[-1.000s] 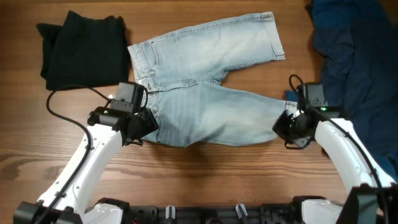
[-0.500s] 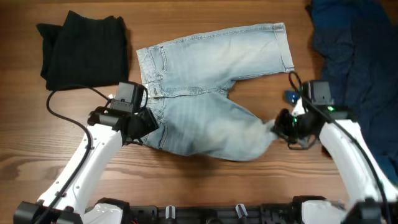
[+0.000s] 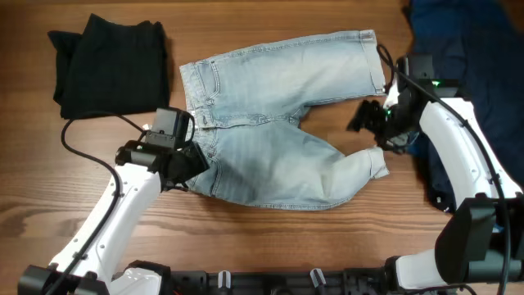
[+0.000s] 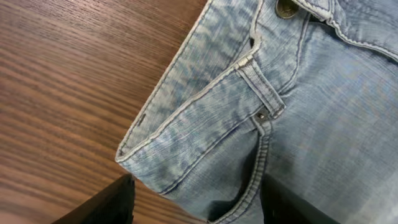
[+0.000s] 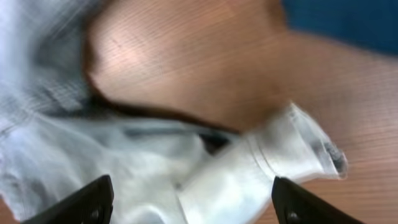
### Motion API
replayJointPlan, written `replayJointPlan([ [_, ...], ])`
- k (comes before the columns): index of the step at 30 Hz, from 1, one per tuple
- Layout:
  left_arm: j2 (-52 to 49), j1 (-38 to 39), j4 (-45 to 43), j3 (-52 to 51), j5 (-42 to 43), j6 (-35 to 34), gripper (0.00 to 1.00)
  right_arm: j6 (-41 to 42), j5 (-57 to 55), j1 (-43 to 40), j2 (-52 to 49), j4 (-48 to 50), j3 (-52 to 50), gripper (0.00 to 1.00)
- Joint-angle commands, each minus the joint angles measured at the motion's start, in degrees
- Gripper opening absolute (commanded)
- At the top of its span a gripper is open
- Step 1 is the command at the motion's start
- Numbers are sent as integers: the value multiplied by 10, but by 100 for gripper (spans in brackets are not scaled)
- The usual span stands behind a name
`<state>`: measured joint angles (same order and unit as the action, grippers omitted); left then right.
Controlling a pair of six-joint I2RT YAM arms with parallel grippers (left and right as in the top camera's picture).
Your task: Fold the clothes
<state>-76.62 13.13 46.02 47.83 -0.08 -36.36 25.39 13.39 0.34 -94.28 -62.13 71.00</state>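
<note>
The pale blue denim jeans (image 3: 270, 123) lie spread on the wooden table, waistband to the left. One leg runs to the back right, the other to the front right, ending in a rumpled hem (image 3: 375, 162). My left gripper (image 3: 193, 164) sits at the waistband's front corner. In the left wrist view this gripper (image 4: 199, 208) is open, its fingers straddling the pocket seam and belt loop (image 4: 264, 102). My right gripper (image 3: 368, 119) hovers between the two legs. Seen from the right wrist, it (image 5: 193, 205) is open wide above the loose hem (image 5: 292, 152), holding nothing.
A folded black garment (image 3: 110, 65) lies at the back left. A dark blue garment (image 3: 467, 74) is heaped along the right edge, close behind my right arm. Bare wood (image 3: 270, 238) runs along the front of the table.
My right gripper was shut on the front leg's hem, pulled it right, then opened and let it drop. It has since moved back toward the far leg. The left arm stayed put.
</note>
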Motion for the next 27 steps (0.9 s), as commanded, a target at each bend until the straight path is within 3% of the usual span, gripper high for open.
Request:
replayJointPlan([
  [1, -2, 2, 18, -3, 0, -1, 64, 66, -66, 2, 10, -61, -2, 82],
  [5, -2, 2, 84, -7, 3, -49, 54, 77, -61, 3, 99, -71, -62, 81],
  [8, -2, 2, 47, -46, 9, -64, 54, 45, -12, 3, 176, -13, -167, 72],
  [11, -2, 2, -5, -77, 5, -63, 53, 38, 2, 3, 184, 53, -238, 65],
  [14, -2, 2, -35, -79, 0, -63, 47, 39, 2, 10, 184, 95, -277, 49],
  [23, -44, 2, -81, -95, -35, -63, 40, 71, -18, 21, 181, 233, -376, 47],
  [27, -67, 2, -93, -95, -34, -63, 38, 113, -24, 21, 160, 305, -410, 40],
])
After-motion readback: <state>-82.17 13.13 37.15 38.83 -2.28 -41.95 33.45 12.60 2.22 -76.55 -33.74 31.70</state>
